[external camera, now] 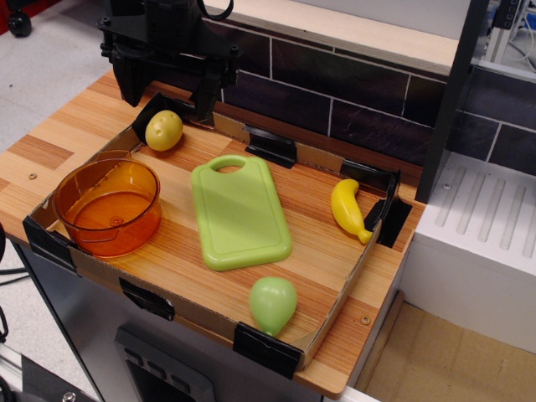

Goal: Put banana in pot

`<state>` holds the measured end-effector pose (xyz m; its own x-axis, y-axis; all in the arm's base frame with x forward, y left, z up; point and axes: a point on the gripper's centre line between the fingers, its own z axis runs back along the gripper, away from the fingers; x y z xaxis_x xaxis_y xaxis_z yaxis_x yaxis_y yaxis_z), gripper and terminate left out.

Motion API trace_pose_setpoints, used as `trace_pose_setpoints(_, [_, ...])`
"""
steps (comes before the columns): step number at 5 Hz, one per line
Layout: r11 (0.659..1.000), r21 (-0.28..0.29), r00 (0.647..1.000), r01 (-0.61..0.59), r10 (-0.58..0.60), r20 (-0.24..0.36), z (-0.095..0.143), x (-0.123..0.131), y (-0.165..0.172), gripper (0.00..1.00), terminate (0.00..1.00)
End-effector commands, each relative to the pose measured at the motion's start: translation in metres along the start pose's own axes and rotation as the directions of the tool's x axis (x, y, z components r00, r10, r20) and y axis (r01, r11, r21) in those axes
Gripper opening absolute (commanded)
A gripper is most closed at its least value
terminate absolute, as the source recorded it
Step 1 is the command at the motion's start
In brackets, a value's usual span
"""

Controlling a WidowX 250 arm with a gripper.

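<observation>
While I line up: banana at three o'clock, pot at nine.
Gripper: at eleven, open and empty.
Approach: I aim mid-banana, across its curve.

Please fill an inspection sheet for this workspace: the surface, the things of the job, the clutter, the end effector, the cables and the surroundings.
Surface: wooden table with a low cardboard rim held by black clips.
Job's things: banana lies at the right side near the rim; orange pot stands at the left, with nothing seen inside.
Clutter: green cutting board lies flat in the middle; green pear-shaped toy at the front; yellow potato-like toy at the back left.
End effector: black end effector at the back left, above the potato-like toy; open.
Cables: nothing seen on the table.
Surroundings: dark tiled wall behind; white unit to the right.
</observation>
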<state>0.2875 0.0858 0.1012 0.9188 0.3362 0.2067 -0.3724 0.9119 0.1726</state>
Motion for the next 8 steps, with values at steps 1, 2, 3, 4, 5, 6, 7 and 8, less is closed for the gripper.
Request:
trace_pose_setpoints(1, [1.0, 0.0, 1.0, 0.0, 0.0, 0.0, 0.0, 0.0, 0.0, 1.0, 0.0])
trace_pose_setpoints(2, [0.998, -0.04, 0.997, -0.051, 0.049, -0.056, -0.003, -0.003, -0.03, 1.0, 0.0])
trace_pose_setpoints(3, [0.986, -0.101, 0.988, -0.132, 0.123, -0.097, 0.0, -0.001, -0.055, 1.0, 0.0])
trace_pose_setpoints(4, [0.967, -0.173, 0.977, -0.185, 0.163, -0.137, 0.001, -0.001, -0.077, 1.0, 0.0])
trace_pose_setpoints(5, [0.96, -0.185, 0.971, -0.21, 0.183, -0.155, -0.001, -0.004, -0.101, 1.0, 0.0])
trace_pose_setpoints(6, [0.961, -0.191, 0.971, -0.199, 0.166, -0.172, -0.008, -0.013, -0.123, 1.0, 0.0])
trace_pose_setpoints(7, [0.964, -0.19, 0.976, -0.185, 0.158, -0.147, -0.013, -0.019, -0.139, 1.0, 0.0])
trace_pose_setpoints(8, [0.965, -0.181, 0.977, -0.189, 0.167, -0.129, -0.023, -0.02, -0.149, 1.0, 0.0])
